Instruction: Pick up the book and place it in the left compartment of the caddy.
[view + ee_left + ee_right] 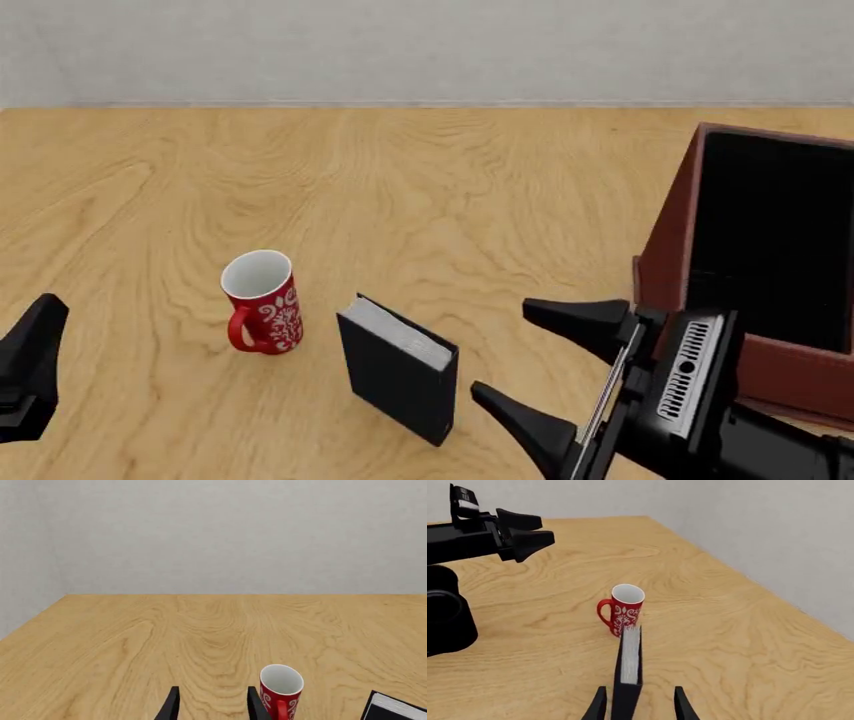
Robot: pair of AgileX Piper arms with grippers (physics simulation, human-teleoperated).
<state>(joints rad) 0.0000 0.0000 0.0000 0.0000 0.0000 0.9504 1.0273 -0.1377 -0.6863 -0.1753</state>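
The book (398, 368) stands upright on the table (441, 190), just right of the red mug (262, 302) and apart from it, white page edges up. The caddy (674, 215) sits well to the book's right, its black interior open towards the camera; the divider and the left compartment cannot be made out in these views.

The right gripper (523, 358) is just right of the book, turned sideways, fingers spread wide and holding nothing. In the right wrist view the book's near end sits between the two fingertips (599, 706) — lined up, but not yet clamped. The left gripper (212, 705) hangs left of the mug, well clear of the book, its fingers also apart and empty.

The step in hand looks like the reach and grasp. To do it well, the right gripper should slide further along the book so the pads bear on the flat covers, not just on the edge, and low enough past the page tops to grip the thick body. Keeping the book centred between the fingers matters — a one-sided touch could tip it towards the mug beyond. Closing should be square across the covers, firm enough that the book does not swing when lifted towards the caddy.
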